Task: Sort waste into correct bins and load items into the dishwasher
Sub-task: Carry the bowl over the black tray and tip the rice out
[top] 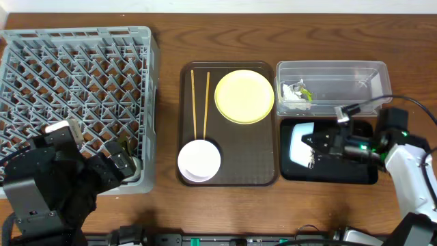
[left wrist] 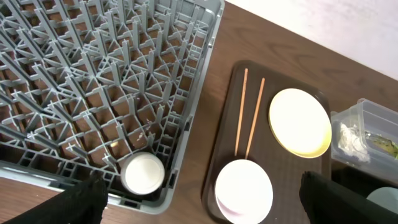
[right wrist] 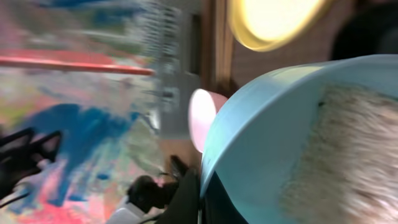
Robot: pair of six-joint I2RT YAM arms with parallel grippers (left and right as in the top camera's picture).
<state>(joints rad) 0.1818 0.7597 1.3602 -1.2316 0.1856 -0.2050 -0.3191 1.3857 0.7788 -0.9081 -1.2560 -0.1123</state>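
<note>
Dish rack (top: 82,33): stands at the left of the table (top: 225,212). A small white round dish (left wrist: 143,173) sits in its near right corner.
Brown serving tray (top: 232,147): lies between the rack and the two bins.
Chopsticks (top: 192,102): lie side by side along the left part of the serving tray, apart from each other.
Yellow plate (top: 244,96): lies flat in the far right part of the serving tray.
White-pinkish bowl (top: 199,160): rests in the near left corner of the serving tray, just below the chopstick ends.
Clear tub (top: 355,82): stands at the far right. It holds the crumpled tissue (top: 292,96) and the snack wrapper (top: 305,93) at its left end.
Black tray (top: 334,174): lies just in front of the clear tub.
Light blue bowl (top: 300,140): is over the left part of the black tray and appears tilted in the blurred right wrist view.
Crumbs (right wrist: 348,143): form a beige patch inside the light blue bowl.
Right gripper (top: 319,143): is closed on the rim of the light blue bowl.
Left gripper (top: 117,162): hangs over the near right corner of the rack. Its fingers (left wrist: 87,199) are spread wide and hold nothing.
</note>
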